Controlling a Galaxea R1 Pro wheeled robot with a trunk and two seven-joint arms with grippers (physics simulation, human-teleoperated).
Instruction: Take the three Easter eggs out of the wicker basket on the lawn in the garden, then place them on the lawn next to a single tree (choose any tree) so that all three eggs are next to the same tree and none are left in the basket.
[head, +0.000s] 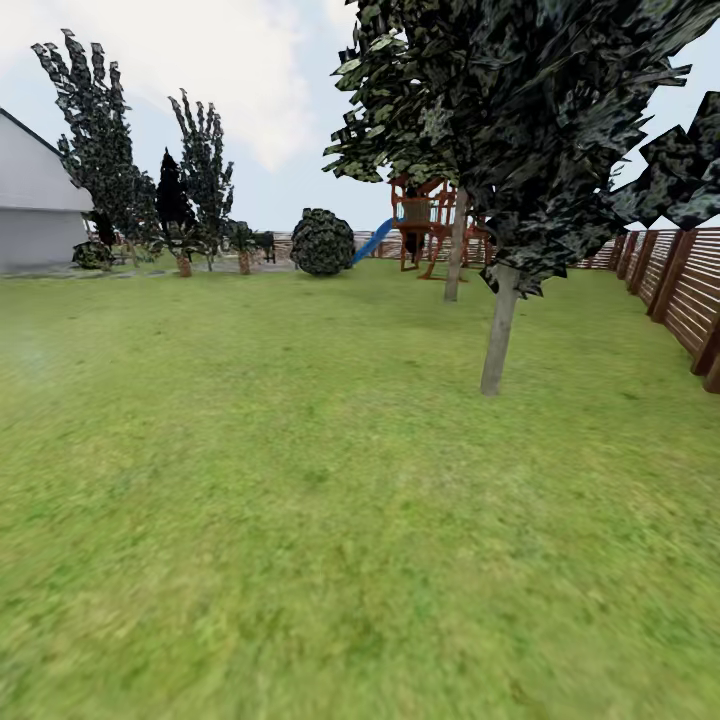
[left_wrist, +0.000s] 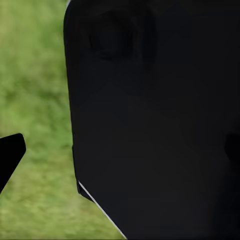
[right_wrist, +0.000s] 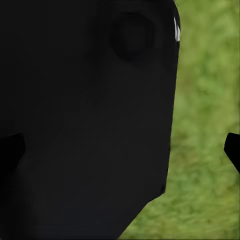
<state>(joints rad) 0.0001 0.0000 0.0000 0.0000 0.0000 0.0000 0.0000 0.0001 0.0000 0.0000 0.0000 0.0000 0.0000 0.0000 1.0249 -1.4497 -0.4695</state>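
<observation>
Plenty of open grass out here, the lawn runs wide and flat from the near edge all the way back to the far side of the garden. Closest tree stands right of center with a pale straight trunk, and the ground around its foot looks free on every side. A 2nd tree sits further back, near a red play tower with a blue slide. A round dark bush is off to the left of that, well apart from both trunks.

Edges: a brown slatted fence closes off the right side, running back into the distance, fairly near the closest tree. On the far left there's a grey house wall with a few tall dark trees beside it.

From the wrist cameras, a big black body blocks most of each view, with blurry grass behind. The left gripper shows 2 dark fingertips wide apart, same for the right gripper, so I can tell both claws are open.
</observation>
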